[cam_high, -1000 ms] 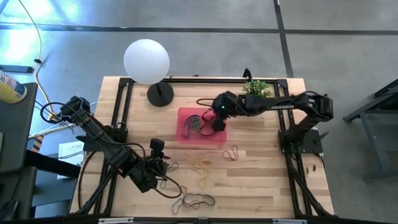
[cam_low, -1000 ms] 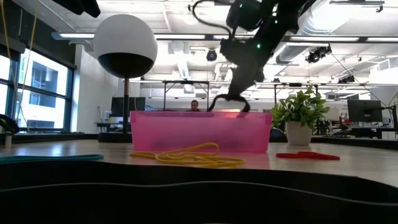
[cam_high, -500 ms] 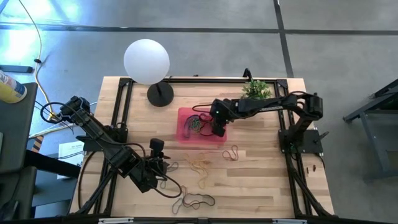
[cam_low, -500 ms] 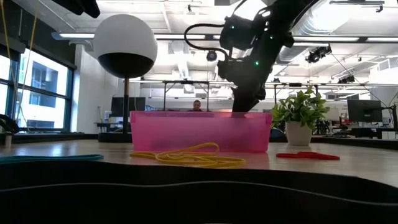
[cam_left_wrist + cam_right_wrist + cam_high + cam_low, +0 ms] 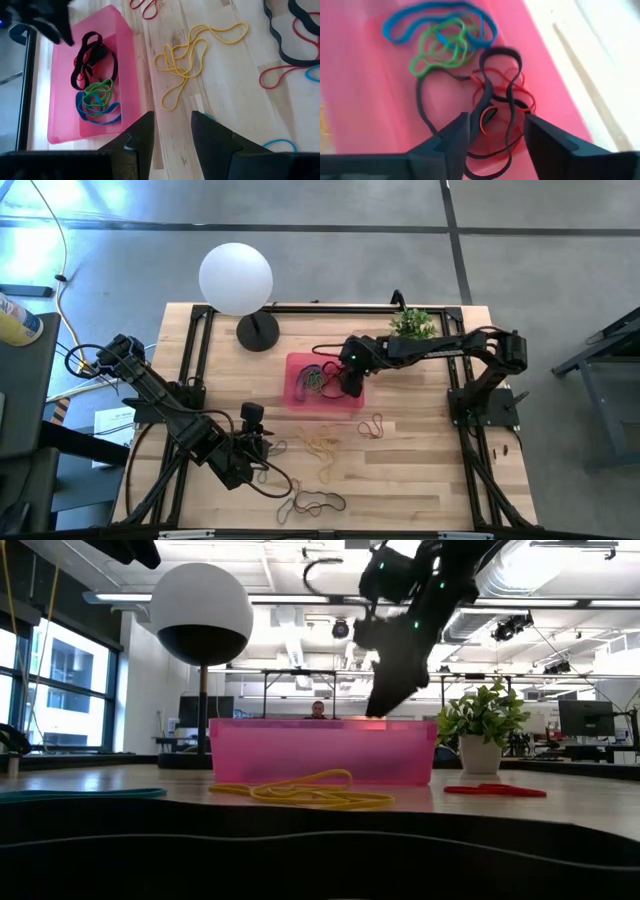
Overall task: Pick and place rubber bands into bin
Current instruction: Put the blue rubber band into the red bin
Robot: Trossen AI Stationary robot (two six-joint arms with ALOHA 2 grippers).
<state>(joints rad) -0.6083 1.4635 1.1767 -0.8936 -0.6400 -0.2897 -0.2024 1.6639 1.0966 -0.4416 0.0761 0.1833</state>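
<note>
The pink bin [image 5: 296, 395] stands at mid-table and holds black [image 5: 487, 65], red [image 5: 524, 100], green [image 5: 440, 50] and blue [image 5: 435, 15] rubber bands. My right gripper [image 5: 495, 120] hangs open over the bin's right part [image 5: 340, 385], just above the black and red bands, its fingers slanting down. My left gripper [image 5: 172, 130] waits open over the near left of the table [image 5: 262, 442], with nothing between its fingers. On the wood lie loose yellow bands [image 5: 320, 442], a red band [image 5: 372, 425] and dark bands [image 5: 315, 503] by the near edge.
A white globe lamp [image 5: 236, 277] stands at the far left of the table and a small potted plant [image 5: 412, 323] at the far right. Black frame rails [image 5: 330, 308] run along the table's edges. Loose bands lie between the bin and the near edge.
My right gripper dipped toward the bin and has opened. The black band that hung from its shut fingers above the rim has dropped and now lies in the bin on the red bands.
</note>
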